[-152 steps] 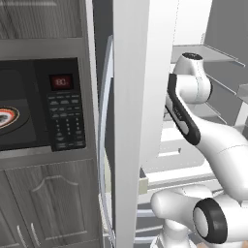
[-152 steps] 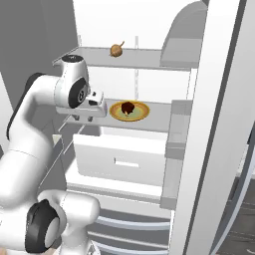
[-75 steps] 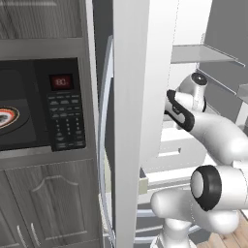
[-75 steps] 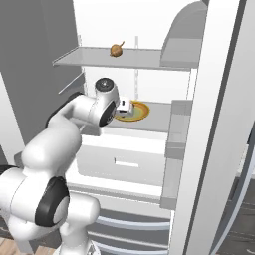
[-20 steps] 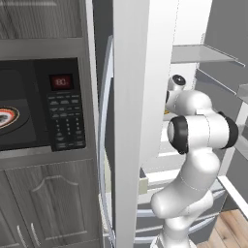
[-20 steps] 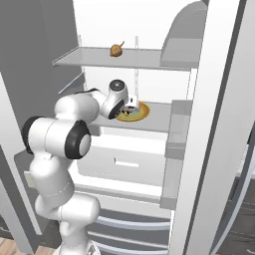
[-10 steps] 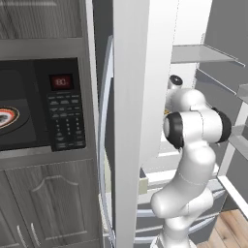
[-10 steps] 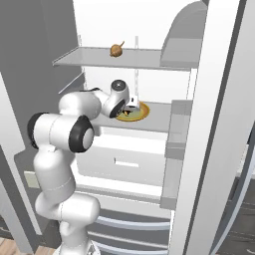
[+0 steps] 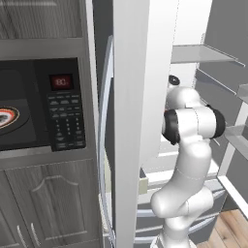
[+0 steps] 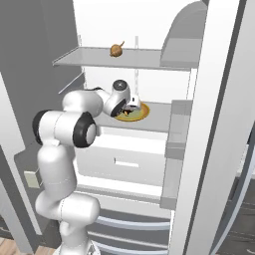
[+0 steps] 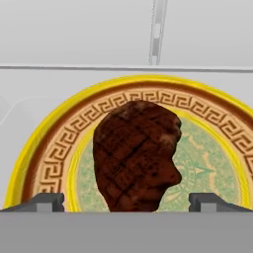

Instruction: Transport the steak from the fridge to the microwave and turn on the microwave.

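Two fingertips (image 11: 48,201) of my claw (image 11: 126,202) stand spread wide, gripping nothing, either side of the steak (image 11: 134,154), which probably lies on a yellow-rimmed plate (image 11: 59,148) on the fridge (image 10: 149,122) shelf, ready for pinching.

The arm (image 10: 74,124) has reached into the fridge (image 10: 164,64), bringing its spread fingers (image 11: 47,201) to the steak (image 11: 136,155).

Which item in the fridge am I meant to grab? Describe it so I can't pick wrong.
In the open fridge, look at the middle shelf, where a yellow-rimmed plate sits. The steak is the dark reddish-brown, grill-marked lump lying on that plate, unlike the small tan item on the shelf above.
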